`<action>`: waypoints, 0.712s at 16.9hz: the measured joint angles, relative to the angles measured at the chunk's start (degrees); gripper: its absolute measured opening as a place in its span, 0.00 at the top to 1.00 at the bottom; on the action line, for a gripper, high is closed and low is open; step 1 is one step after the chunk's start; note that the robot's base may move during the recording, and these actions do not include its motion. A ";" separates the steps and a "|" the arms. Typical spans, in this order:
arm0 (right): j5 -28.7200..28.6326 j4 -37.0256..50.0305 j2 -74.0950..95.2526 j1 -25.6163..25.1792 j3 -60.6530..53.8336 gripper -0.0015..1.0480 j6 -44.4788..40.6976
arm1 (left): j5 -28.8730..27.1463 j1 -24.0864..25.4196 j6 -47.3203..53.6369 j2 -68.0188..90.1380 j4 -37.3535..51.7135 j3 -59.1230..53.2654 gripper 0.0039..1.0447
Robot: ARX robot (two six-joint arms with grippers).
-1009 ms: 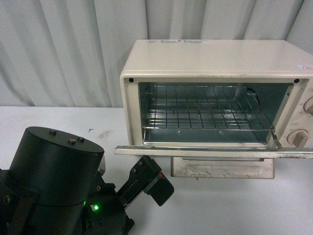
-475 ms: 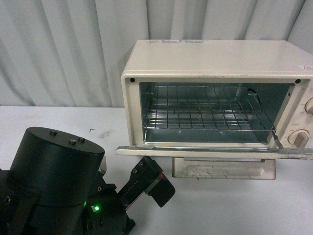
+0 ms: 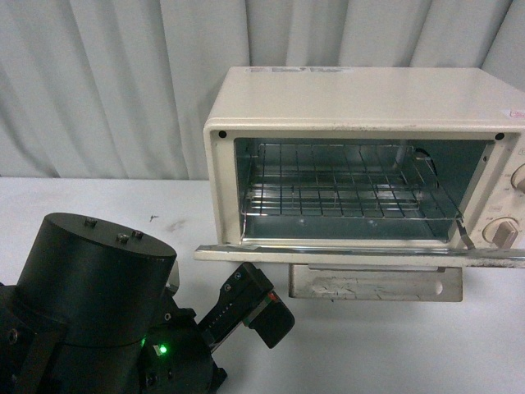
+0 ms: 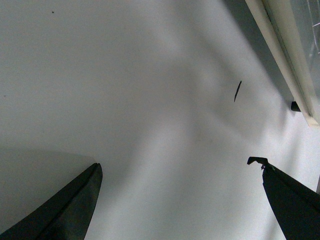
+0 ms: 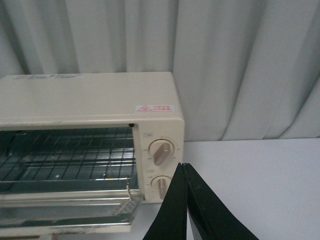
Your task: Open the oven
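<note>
Left gripper (image 4: pixel 175 164), fingers spread wide and holding nothing, is keeping still near the oven (image 3: pixel 361 98), whose door (image 3: pixel 353 253) is staying fully dropped, leaving the wire rack (image 3: pixel 344 193) exposed. Opening looks finished. It is sitting toward the table (image 3: pixel 82 197) far-right corner. Right gripper (image 5: pixel 184 167) is hanging pressed together, empty.

A pale grey-white pleated curtain (image 3: pixel 107 82) hangs far beyond the left hand (image 4: pixel 176 162). Directly under that hand lies the white tabletop (image 4: pixel 125 75) (one small dark mark (image 4: pixel 237 91) just ahead of it), softly lit with faint shadows.
</note>
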 joint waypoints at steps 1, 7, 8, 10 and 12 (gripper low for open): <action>-0.59 -1.40 -2.19 0.13 -0.74 0.98 0.00 | -0.02 0.00 -0.02 0.00 0.02 0.00 0.06; -0.68 -6.32 -10.54 0.42 -4.72 0.98 0.07 | 0.00 0.00 0.02 0.00 0.00 -0.02 0.06; -0.70 -8.15 -13.33 0.42 -4.72 0.98 0.09 | 0.00 0.00 0.00 0.00 0.00 -0.02 0.06; -0.70 -11.93 -17.57 0.42 -4.74 0.98 0.09 | -0.02 0.00 0.02 0.00 -0.02 -0.02 0.06; -0.70 -15.82 -21.20 0.42 -4.74 0.98 0.09 | -0.02 0.00 0.02 0.00 0.00 -0.02 0.06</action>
